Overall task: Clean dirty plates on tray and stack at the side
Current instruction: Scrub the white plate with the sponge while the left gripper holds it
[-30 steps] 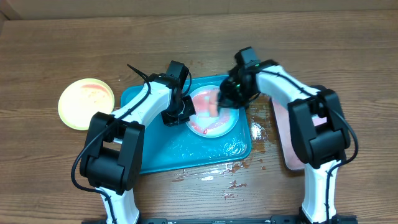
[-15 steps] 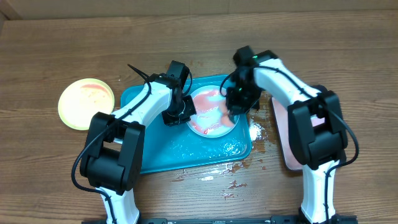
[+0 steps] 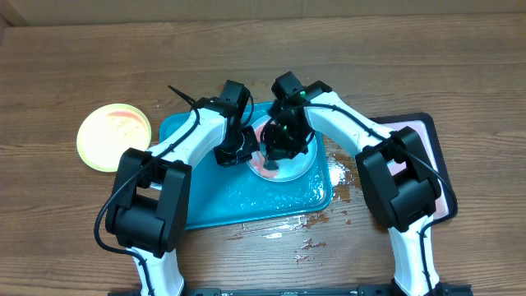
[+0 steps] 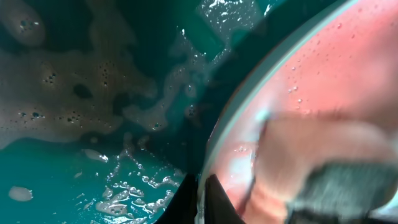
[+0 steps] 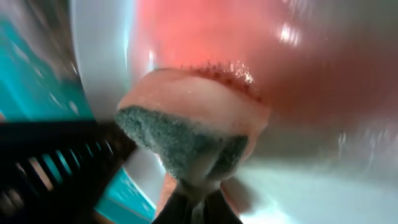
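A light blue plate point(image 3: 294, 168) smeared with red sauce lies in the teal tray point(image 3: 214, 197). My left gripper point(image 3: 249, 153) is shut on the plate's left rim; in the left wrist view its fingertips point(image 4: 200, 202) pinch the pale rim of the plate point(image 4: 323, 74). My right gripper point(image 3: 272, 159) is shut on a sponge and presses it onto the plate's left half. The right wrist view shows the sponge point(image 5: 186, 140), green scouring side towards the camera, against the wet red plate point(image 5: 261, 56), held by the right gripper point(image 5: 198, 205). A yellow-green plate point(image 3: 113, 136) with sauce sits on the table, left of the tray.
Soapy water and foam point(image 4: 93, 93) cover the tray floor. A black-rimmed tray with a pinkish inside point(image 3: 427, 156) lies on the table at the right. Sauce and water spatter point(image 3: 308, 242) marks the wood in front of the tray.
My right gripper has swept the sponge from the plate's right side to its left, close to the left gripper. The black-rimmed tray now shows. The left arm has stayed put.
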